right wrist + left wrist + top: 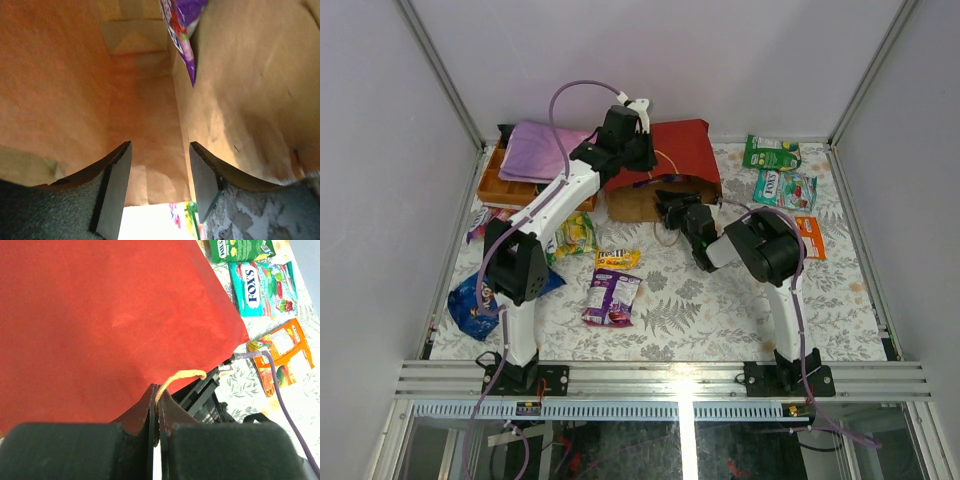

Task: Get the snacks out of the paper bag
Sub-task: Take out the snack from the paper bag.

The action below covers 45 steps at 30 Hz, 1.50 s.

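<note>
Inside the paper bag (75,100), the right gripper (160,147) gapes empty; the purple snack packet (182,30) lies deeper ahead, slightly right. The left gripper (157,396) pinches the cord handle (185,375).

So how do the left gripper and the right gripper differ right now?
The left gripper is shut on the paper bag at its cord handle, from outside. The right gripper is open and empty, inside the bag, facing a purple snack packet. Both are at the same bag.
</note>
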Motion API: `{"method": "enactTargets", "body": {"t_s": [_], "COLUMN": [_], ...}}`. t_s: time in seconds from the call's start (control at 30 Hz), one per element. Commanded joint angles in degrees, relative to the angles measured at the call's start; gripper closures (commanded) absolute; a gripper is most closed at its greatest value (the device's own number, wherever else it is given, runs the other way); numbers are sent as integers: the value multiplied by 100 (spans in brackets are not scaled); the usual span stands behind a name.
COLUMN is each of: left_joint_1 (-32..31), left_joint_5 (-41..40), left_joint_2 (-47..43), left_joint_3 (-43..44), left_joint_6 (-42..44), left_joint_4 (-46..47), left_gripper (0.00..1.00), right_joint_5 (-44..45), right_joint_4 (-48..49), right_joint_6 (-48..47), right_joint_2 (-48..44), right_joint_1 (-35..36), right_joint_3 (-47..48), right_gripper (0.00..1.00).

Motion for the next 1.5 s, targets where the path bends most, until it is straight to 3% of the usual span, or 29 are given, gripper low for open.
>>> {"method": "enactTargets", "body": {"t_s": [0.0, 0.37, 0.63, 0.8, 0.9, 0.97, 1.0, 1.17, 1.47], "left_joint_1": [-22, -169, -257, -264, -262, -259, -259, -264, -253], "left_joint_5": [247, 307, 367, 316, 303, 308, 300, 173, 135], "left_joint_2": [-160, -168, -69, -68, -44, -9, 0, 7, 58], "left_joint_3": [112, 76, 206, 215, 250, 285, 298, 333, 359], "left_joint_6": [-75, -128, -165, -118, -102, -104, -97, -43, -120], "left_joint_4": [212, 234, 211, 164, 148, 123, 110, 59, 108], "left_gripper": [100, 100, 100, 100, 100, 100, 100, 100, 100], "right_joint_5": [483, 1310, 1569, 1701, 1714, 1683, 1678, 1711, 1029], "right_joint_4": [-342, -2682, -3407, -3528, -3492, -3385, -3370, -2738, -792], "right_joint_6": [-29, 245, 475, 506, 378, 190, 109, -212, -108], "right_joint_2": [136, 494, 1142, 1488, 1596, 1602, 1571, 1010, -648], "right_joint_1": [-98, -117, -116, -125, -140, -142, -135, -141, -176], "right_joint_3": [581, 1989, 2916, 3253, 3431, 3497, 3492, 2763, 68], "right_gripper": [41, 35, 46, 61, 78, 98, 100, 100, 100]}}
